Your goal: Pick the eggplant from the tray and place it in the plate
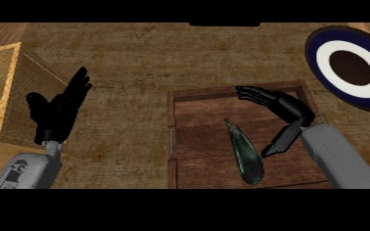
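Far left, resting open, fingers up, holding nothing: left hand [56, 111]. Bare desk [130, 54] stretching to the wooden tray [239, 89]. Lying lengthwise in the tray: eggplant [244, 154]. Just right of it, right hand [280, 103], spread open, gripping nothing, thumb tip close beside it. Far right, past the tray's corner: plate [316, 61].

Black left robot hand [52, 112] and right robot hand [292, 108] on smooth grey cylindrical forearms; left forearm [29, 170] bears dark markings.
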